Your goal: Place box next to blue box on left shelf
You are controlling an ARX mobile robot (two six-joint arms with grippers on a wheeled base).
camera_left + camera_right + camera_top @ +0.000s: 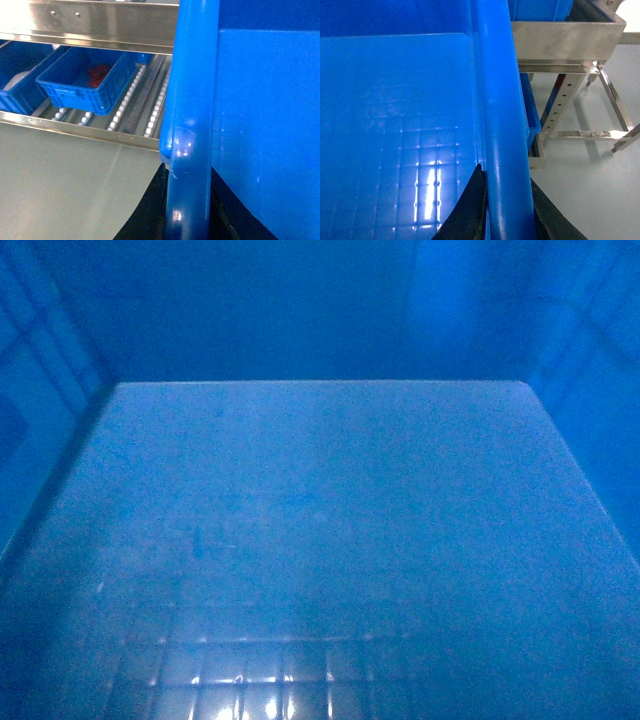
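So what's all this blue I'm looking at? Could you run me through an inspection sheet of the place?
Surface: steel roller shelf, free lane beside the bins.
Job's things: box, empty, fills the head view, held by its rims on both sides; blue box on shelf holds something red.
Clutter: second blue bin at far left.
Grippers: left gripper and right gripper each straddle a rim.
Cables: nothing seen.
Surroundings: grey floor, steel rack frame.

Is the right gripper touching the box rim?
Touching. The right wrist view shows the right gripper with one black finger against the inner side of the box rim and the other against its outer side, no gap showing.
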